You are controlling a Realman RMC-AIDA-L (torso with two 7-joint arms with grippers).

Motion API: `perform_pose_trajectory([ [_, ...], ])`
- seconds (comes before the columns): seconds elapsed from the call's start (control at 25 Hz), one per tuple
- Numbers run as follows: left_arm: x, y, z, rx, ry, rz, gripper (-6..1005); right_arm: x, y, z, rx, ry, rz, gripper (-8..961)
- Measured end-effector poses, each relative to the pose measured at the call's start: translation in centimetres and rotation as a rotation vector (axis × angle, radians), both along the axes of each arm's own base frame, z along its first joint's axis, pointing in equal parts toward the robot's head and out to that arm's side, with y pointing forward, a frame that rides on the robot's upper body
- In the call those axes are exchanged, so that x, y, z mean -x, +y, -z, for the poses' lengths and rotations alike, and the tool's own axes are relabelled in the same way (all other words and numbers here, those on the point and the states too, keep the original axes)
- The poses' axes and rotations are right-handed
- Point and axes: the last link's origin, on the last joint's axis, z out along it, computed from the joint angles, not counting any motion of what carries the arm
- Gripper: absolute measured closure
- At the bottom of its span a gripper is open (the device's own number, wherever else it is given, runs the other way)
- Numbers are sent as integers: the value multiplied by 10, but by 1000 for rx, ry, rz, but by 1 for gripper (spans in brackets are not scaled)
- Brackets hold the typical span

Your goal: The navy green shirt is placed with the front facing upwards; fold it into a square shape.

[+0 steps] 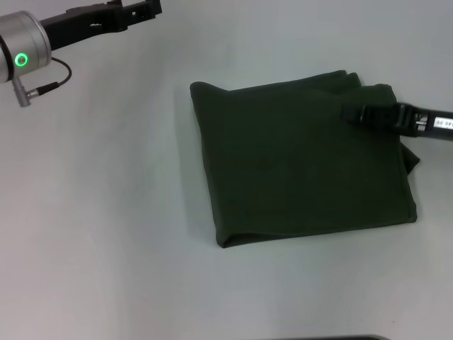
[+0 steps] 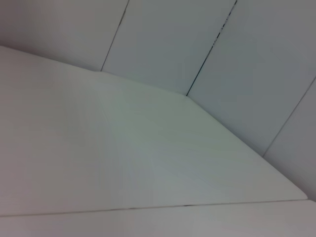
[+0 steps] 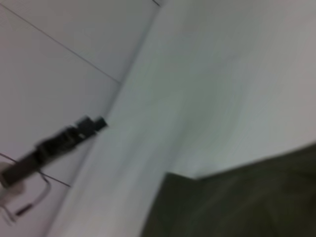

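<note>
The navy green shirt point(image 1: 297, 163) lies folded into a rough square of plain dark green cloth on the white table, right of centre in the head view. My right gripper point(image 1: 348, 113) reaches in from the right, over the shirt's far right part near its back edge. One corner of the shirt point(image 3: 237, 202) shows in the right wrist view. My left gripper point(image 1: 150, 8) is raised at the far left, well away from the cloth. The same left arm point(image 3: 69, 138) appears far off in the right wrist view.
The white table point(image 1: 106, 234) stretches to the left of the shirt and in front of it. Grey wall panels point(image 2: 173, 39) stand behind the table's far edge in the left wrist view. A dark strip point(image 1: 340, 338) shows at the near edge.
</note>
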Motion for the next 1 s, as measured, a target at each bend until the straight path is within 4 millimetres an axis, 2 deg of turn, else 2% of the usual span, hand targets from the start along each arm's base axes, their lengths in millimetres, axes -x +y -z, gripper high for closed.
perform_pose_trajectory([
  [0.36, 0, 0, 0, 2, -1, 1, 111, -18, 5, 14, 27, -140, 91, 715],
  [0.6, 1, -1, 0, 0, 1, -3, 111, -20, 7, 16, 18, -162, 99, 939],
  [0.8, 2, -1, 0, -1, 0, -6, 111, -5, 9, 13, -8, -123, -2, 938],
  [1.0, 2, -1, -1, 0, -1, -4, 111, 14, 1, 11, 17, -47, -133, 937],
])
